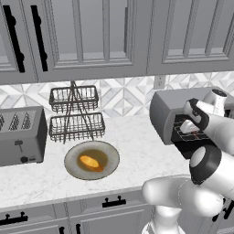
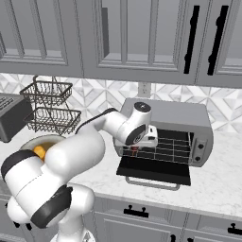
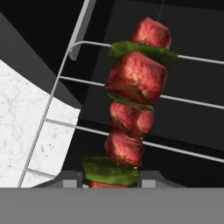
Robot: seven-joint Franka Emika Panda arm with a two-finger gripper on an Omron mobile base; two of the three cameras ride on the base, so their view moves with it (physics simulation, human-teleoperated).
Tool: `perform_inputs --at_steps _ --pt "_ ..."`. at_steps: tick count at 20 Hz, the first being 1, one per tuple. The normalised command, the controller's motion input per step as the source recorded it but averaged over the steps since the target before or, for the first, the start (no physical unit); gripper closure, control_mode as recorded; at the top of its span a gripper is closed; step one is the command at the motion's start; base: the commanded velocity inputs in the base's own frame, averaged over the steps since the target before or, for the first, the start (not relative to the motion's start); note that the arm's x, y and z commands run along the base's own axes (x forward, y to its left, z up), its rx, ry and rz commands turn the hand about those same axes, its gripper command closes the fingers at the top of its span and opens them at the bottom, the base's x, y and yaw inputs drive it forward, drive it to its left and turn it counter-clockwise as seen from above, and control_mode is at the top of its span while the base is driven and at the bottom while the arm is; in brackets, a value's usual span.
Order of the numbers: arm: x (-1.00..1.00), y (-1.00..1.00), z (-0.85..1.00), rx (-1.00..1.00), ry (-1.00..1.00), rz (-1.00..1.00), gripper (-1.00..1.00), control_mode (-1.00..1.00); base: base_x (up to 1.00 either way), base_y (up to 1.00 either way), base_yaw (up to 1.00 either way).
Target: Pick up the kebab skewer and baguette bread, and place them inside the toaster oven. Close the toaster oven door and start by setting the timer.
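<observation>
Fingertips (image 3: 72,179) of the gripper (image 3: 111,180) sit at 6 o'clock in the hand view, flanking the lowest green piece of the kebab skewer (image 3: 133,98). You cannot tell from these frames whether the jaws grip it or have begun to let go; contact at the pads is hidden.

Skewer runs up toward 12 o'clock across the wires of the oven rack (image 3: 61,79); it appears to lie on or just over them. In the right base view the gripper (image 2: 142,139) is at the mouth of the toaster oven (image 2: 184,118), above the lowered toaster oven door (image 2: 153,172).

For a clean placement, confirm the skewer rests across at least two wires before you open fully, then back out straight, avoiding the rack edge.

Baguette bread (image 1: 89,162) lies on the plate (image 1: 73,171), at 9 o'clock from the oven in the left base view; judged next.
</observation>
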Motion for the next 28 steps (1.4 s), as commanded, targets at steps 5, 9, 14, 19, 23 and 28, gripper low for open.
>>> perform_inputs --at_steps 5,9,14,19,23,28 --pt "-0.06 0.00 0.00 0.00 0.00 0.00 -1.00 -1.00 0.00 0.00 0.00" --pt "-0.12 0.00 0.21 0.00 0.00 0.00 -1.00 -1.00 0.00 0.00 0.00" --pt "-0.63 0.03 0.84 0.00 -0.02 0.00 -1.00 -1.00 0.00 0.00 0.00" --pt "-0.97 0.28 0.65 0.00 -0.01 0.00 -1.00 -1.00 0.00 0.00 0.00" --pt "-0.94 0.68 0.30 0.00 0.00 0.00 -1.00 -1.00 0.00 0.00 0.00" --pt "-0.65 1.00 0.00 0.00 -0.02 0.00 -1.00 -1.00 0.00 0.00 0.00"
